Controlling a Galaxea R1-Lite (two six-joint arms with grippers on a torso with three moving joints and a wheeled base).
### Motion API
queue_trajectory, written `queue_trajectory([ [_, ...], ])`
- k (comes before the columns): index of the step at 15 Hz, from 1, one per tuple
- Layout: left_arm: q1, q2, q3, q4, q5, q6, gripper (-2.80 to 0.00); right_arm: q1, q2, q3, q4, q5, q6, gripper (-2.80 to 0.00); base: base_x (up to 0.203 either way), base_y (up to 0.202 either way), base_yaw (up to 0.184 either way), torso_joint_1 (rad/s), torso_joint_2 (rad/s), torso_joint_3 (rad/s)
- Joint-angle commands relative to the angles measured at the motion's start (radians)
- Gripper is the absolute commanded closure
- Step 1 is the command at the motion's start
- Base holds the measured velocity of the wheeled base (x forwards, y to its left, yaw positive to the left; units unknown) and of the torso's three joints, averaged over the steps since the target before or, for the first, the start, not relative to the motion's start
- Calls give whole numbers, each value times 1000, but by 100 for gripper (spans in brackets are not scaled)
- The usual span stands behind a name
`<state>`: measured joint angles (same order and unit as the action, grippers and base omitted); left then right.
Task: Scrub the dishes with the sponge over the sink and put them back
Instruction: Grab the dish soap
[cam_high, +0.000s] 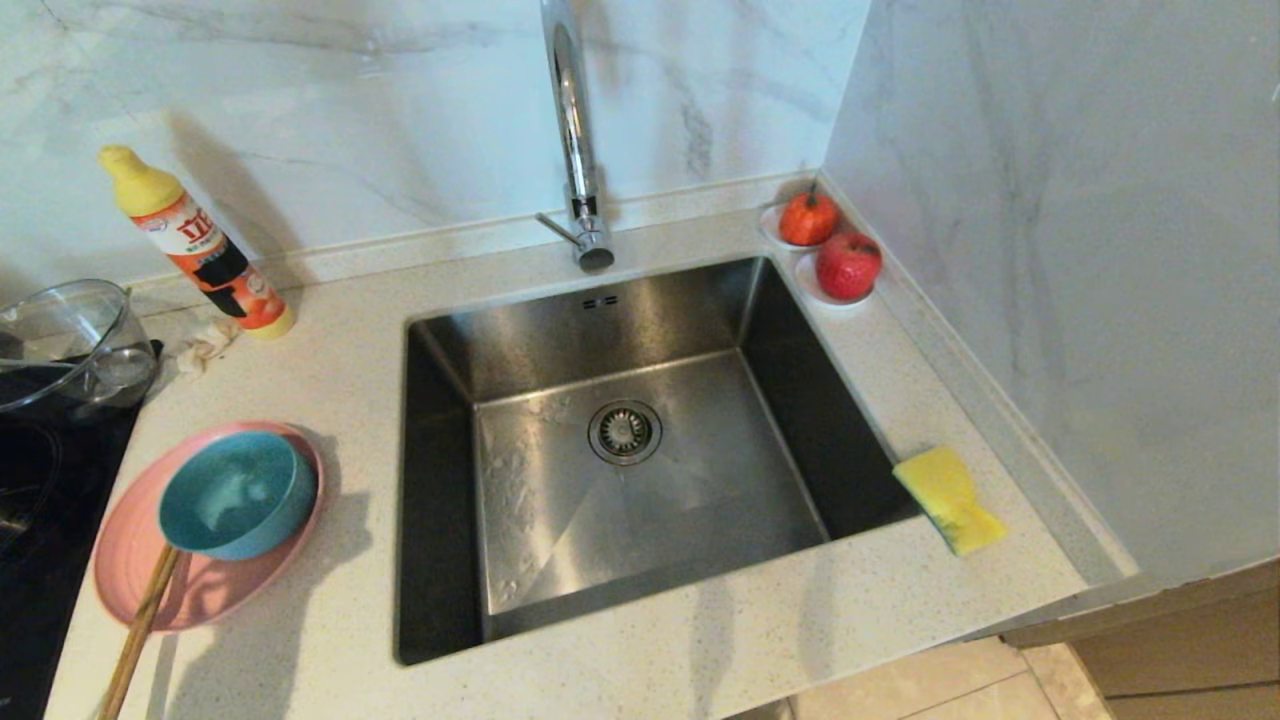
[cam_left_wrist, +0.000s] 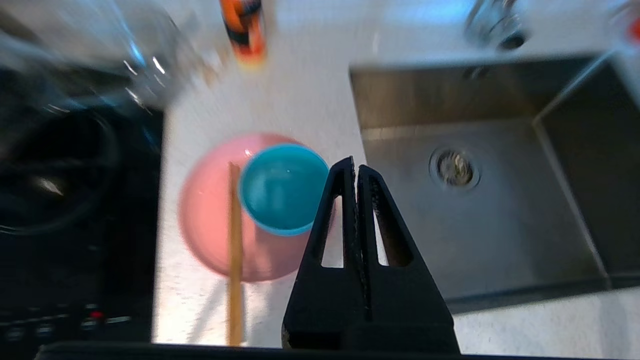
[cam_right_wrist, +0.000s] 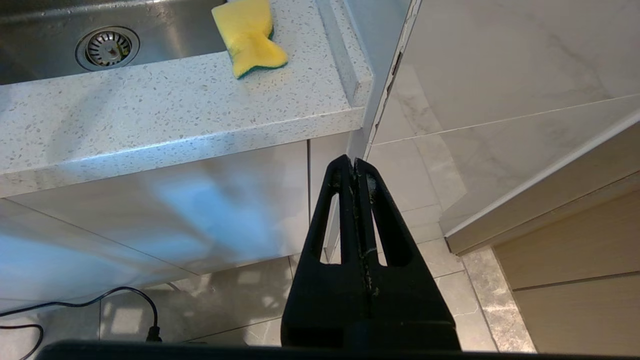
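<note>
Left gripper (cam_left_wrist: 356, 167) is pinched shut with nothing in it, up over the counter by the pink plate (cam_high: 130, 560). On that plate sits the blue bowl (cam_high: 238, 493); it looks hard and smooth, so grab its rim. Next comes the sink (cam_high: 650, 480). Past it lies the sponge (cam_high: 948, 498), soft and light; squeeze its middle. Right gripper (cam_right_wrist: 354, 162), shut and empty too, hangs out past the counter's front edge.

Pink plate (cam_high: 215, 590) with a teal bowl (cam_high: 238, 493) just beside the black left tool (cam_left_wrist: 355, 167), yellow sponge (cam_high: 949, 499) with a green underside, steel-grey sink (cam_high: 640, 440), white speckled surface (cam_high: 330, 620), marble-veined walls.
</note>
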<state>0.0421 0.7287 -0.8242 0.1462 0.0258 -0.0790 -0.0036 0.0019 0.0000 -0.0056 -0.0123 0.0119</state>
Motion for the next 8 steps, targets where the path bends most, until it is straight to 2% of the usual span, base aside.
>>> queue_trajectory([
  [1,24,322,-84,-10,-10,-34,0,-1,1,0,-1,0,0,0,0,0,0,0,0,0],
  [4,35,559,-127,-161,1,-82,0,1,1,0,-1,0,0,0,0,0,0,0,0,0],
  [6,41,687,-154,-277,49,-98,0,0,1,0,-1,-1,0,0,0,0,0,0,0,0],
  [8,67,772,-200,-320,68,-120,0,0,1,0,-1,0,0,0,0,0,0,0,0,0],
])
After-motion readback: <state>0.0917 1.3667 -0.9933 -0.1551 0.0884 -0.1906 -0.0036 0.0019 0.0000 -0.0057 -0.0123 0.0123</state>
